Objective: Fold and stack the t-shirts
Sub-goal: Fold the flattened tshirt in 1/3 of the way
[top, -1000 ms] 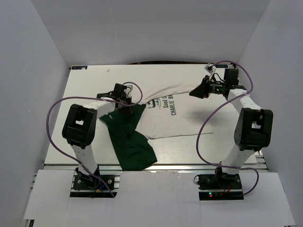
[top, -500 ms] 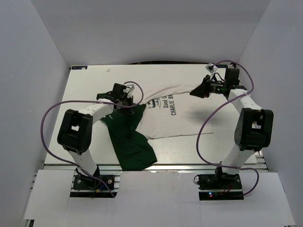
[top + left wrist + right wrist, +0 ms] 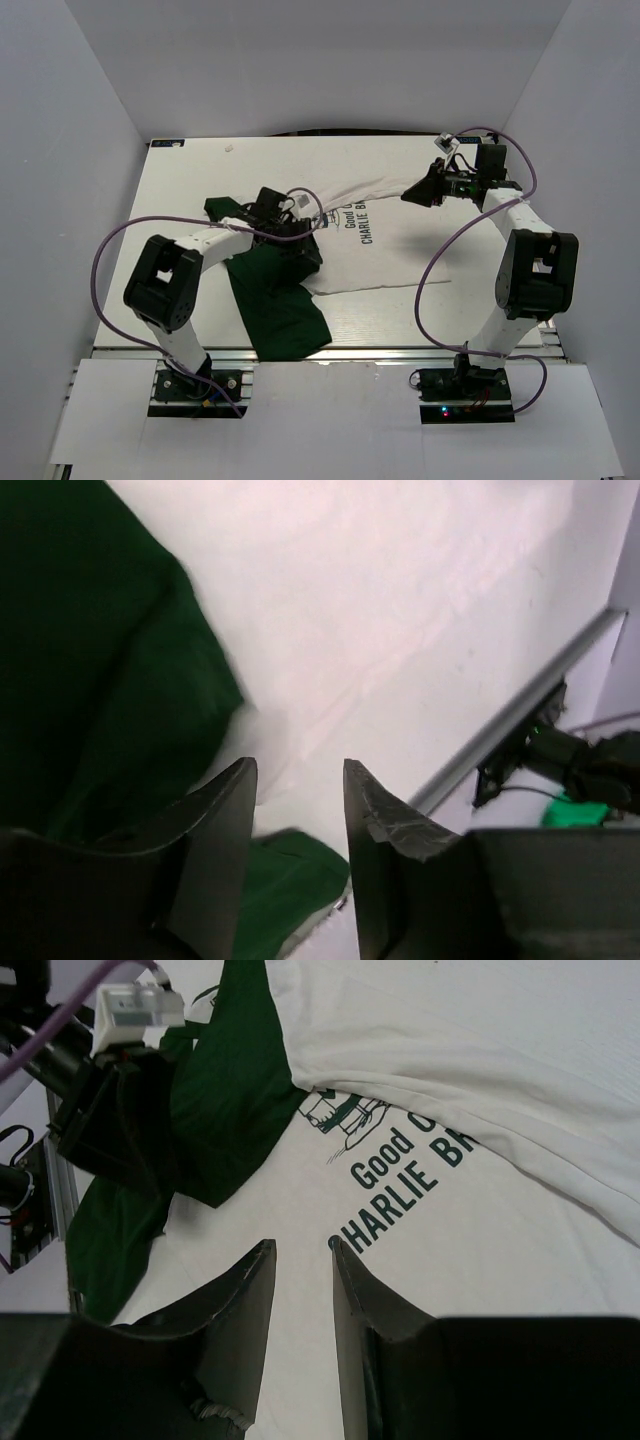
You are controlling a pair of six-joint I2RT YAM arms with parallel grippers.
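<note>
The t-shirt (image 3: 375, 255) lies on the table, white with dark green text. Its dark green part (image 3: 275, 300) is bunched at the left and reaches the near edge. My left gripper (image 3: 300, 238) is over the border of green and white cloth. In the left wrist view it (image 3: 298, 765) is open, with white cloth (image 3: 400, 600) showing in the gap and green cloth (image 3: 90, 630) to the left. My right gripper (image 3: 412, 195) is at the shirt's back right edge. In the right wrist view it (image 3: 300, 1243) is open and empty high above the table.
The table's near metal rail (image 3: 330, 352) runs in front of the shirt and shows in the left wrist view (image 3: 560, 670). Grey walls close in the left, back and right. Purple cables loop off both arms. The left gripper's body (image 3: 120, 1110) shows in the right wrist view.
My left gripper has moved right and nearer, from the back of the green sleeve to the green-white border. A bit of green cloth at the left is uncovered. The right arm has hardly moved.
</note>
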